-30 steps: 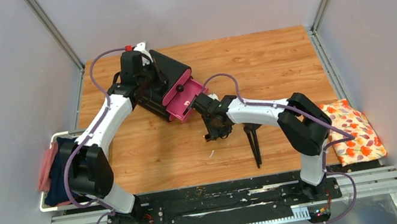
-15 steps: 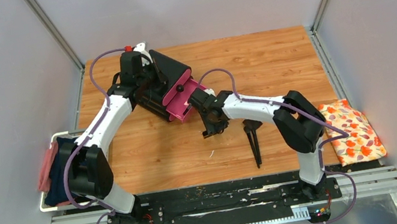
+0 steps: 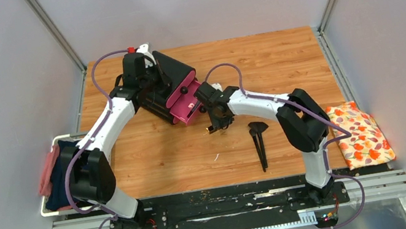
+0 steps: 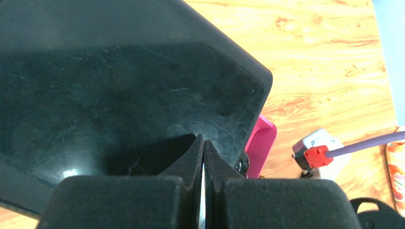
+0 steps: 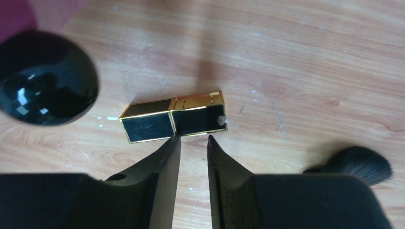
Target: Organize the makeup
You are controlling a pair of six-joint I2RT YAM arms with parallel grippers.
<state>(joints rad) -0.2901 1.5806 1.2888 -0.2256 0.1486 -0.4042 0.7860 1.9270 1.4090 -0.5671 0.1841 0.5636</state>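
Note:
The black-and-gold case [image 5: 173,117] lies flat on the wood just past my right gripper's [image 5: 192,139] tips. That gripper is slightly open and empty. In the top view the case [image 3: 210,130] lies by my right gripper [image 3: 216,118], in front of the pink drawers [image 3: 185,104]. Black long-handled brushes [image 3: 259,142] lie to its right, and one brush head [image 5: 356,164] shows in the right wrist view. My left gripper [image 4: 203,142] is shut, its tips on top of the black box [image 4: 119,81]. The sponges and the short tube are out of view.
A round black drawer knob [image 5: 45,78] is close to the left of the case. The orange floral cloth [image 3: 360,132] lies at the table's right edge. A white bin [image 3: 48,210] with cloths hangs off the left edge.
My right gripper has moved toward the back of the table, nearer the pink drawers. The case now shows on the table at its tips. The left arm has not moved.

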